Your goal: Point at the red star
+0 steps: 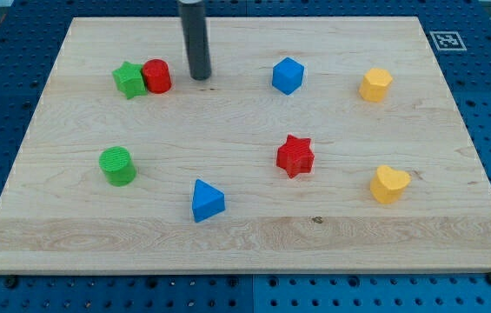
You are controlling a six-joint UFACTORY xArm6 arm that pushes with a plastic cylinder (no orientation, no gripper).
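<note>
The red star (295, 156) sits right of centre on the wooden tabletop (245, 230), between a blue cube (287, 76) toward the view's top and a yellow heart (389, 184) at its right. A blue triangle (206, 201) lies lower left. My tip (199, 76) rests well apart — near the top, just right of a red cylinder (156, 76) touching a green star (129, 80). There are no fingers, only a bare rod holding nothing.

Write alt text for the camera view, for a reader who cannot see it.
My tip rests near the board's top, just right of the touching green star and red cylinder, far from the red star right of centre. Five other blocks lie scattered around.
</note>
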